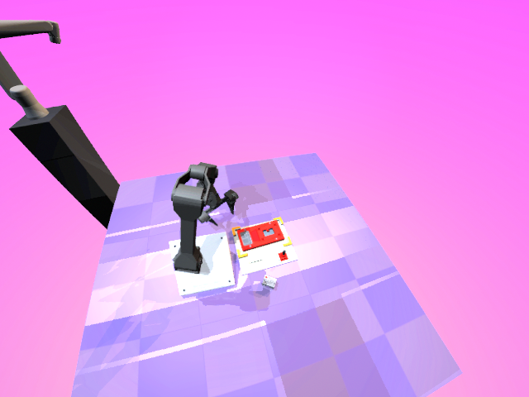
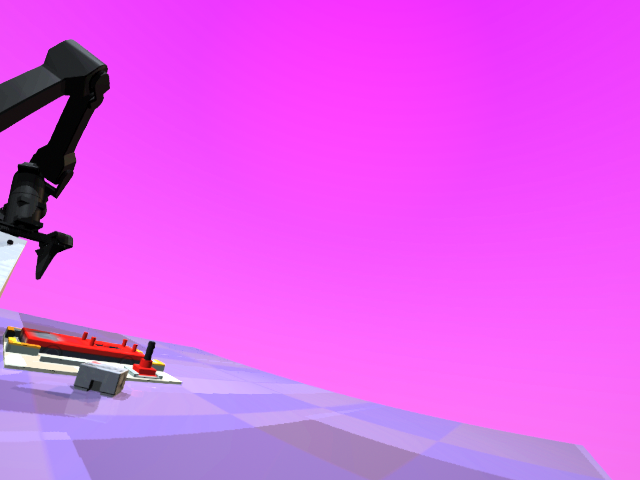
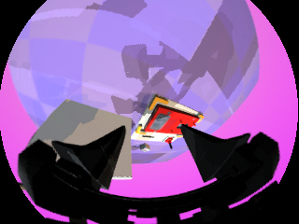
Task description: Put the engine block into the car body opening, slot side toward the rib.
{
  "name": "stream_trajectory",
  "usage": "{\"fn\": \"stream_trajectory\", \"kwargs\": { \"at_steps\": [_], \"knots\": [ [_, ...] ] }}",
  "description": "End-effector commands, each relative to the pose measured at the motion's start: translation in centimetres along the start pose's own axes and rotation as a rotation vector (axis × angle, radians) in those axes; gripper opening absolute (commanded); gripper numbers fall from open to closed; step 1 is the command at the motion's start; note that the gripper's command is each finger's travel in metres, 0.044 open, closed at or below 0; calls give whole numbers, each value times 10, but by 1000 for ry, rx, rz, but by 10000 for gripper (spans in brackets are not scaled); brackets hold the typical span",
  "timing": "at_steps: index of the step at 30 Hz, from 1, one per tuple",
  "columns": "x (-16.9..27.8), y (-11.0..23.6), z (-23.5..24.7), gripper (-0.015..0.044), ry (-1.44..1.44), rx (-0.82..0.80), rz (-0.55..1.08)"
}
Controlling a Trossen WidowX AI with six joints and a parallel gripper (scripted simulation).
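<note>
Here the end effector (image 3: 155,144) hangs high, fingers spread wide and holding nothing. The block (image 1: 269,281) lies loose on the desk (image 1: 341,273), well below and off to one side. The body (image 1: 260,235) sits on its plate, opening up, unfilled, so pickup comes first

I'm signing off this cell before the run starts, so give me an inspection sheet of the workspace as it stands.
Surface: checkered purple table.
Job's things: grey engine block lies on the table beside the white fixture board, not inserted; red car body sits on the board between yellow corner stops.
Clutter: small red base with a black peg on the board.
Grippers: gripper open, empty, raised above the table.
Cables: nothing seen.
Surroundings: dark block with a grey camera arm at the table's edge; pink backdrop.
</note>
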State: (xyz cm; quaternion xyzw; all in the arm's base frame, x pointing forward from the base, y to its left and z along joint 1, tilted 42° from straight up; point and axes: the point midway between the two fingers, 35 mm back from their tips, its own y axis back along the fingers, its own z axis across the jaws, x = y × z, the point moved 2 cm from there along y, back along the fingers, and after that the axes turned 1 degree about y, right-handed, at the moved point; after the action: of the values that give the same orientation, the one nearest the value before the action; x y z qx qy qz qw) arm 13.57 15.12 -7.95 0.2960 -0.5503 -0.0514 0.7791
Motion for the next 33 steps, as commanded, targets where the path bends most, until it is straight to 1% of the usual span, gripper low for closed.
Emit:
{"fn": "stream_trajectory", "kwargs": {
  "at_steps": [1,2,12,21,29,31,33],
  "knots": [
    [0,0,0,426,4,-2,-3],
    [1,0,0,440,17,-6,-12],
    [11,-3,-3,440,279,-55,-201],
    [20,-5,-7,440,508,-25,-380],
    [23,-5,-9,440,524,-17,-395],
    [39,-8,-19,440,524,-2,-412],
    [66,-16,-32,440,527,17,-429]
  ]
}}
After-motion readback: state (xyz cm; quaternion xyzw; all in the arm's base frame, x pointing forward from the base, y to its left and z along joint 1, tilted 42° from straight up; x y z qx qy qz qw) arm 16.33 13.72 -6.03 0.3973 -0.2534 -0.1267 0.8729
